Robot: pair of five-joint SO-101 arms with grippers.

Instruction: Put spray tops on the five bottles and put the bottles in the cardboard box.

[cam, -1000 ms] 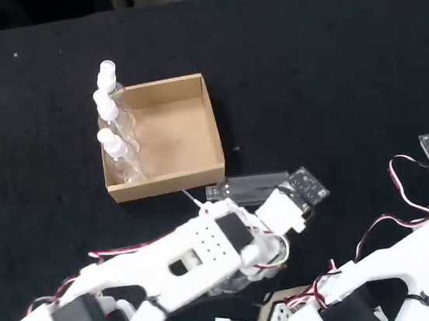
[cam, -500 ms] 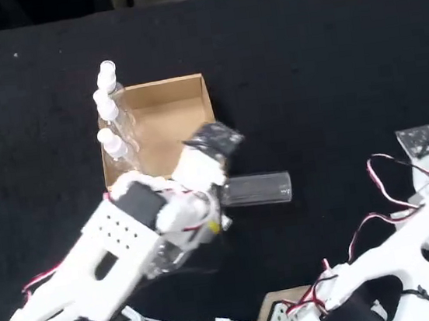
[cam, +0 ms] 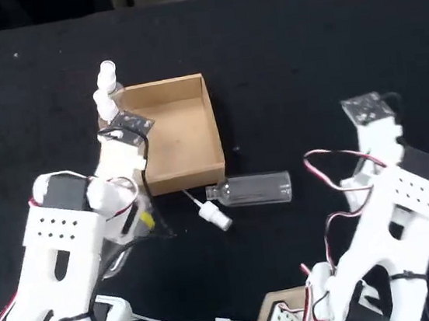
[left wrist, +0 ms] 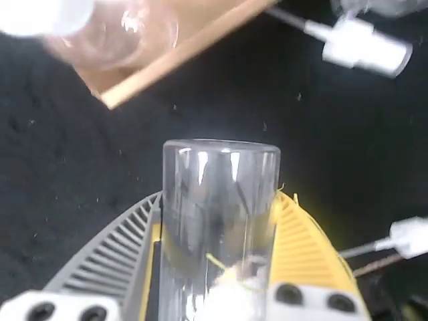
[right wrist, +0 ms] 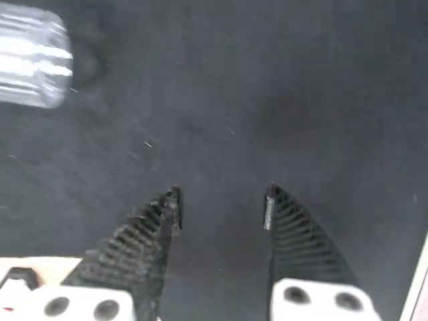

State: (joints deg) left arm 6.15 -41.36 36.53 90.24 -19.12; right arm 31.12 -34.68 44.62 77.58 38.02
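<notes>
Left gripper: clamps a clear bottle at the cardboard box's near left corner, still without a spray top.
Right gripper: part open, empty, well right of box.
Lying bottle: just before box, uncapped, spray top beside neck.

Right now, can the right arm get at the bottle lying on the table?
Probably yes: the right gripper is open and holds nothing, and nothing stands between it and the lying bottle.

High cam: fixed above the near table edge, looking down. Left wrist cam: close, past held bottle; shares cardboard box corner and spray top with high. Right wrist cam: low over table, shares lying bottle end.
</notes>
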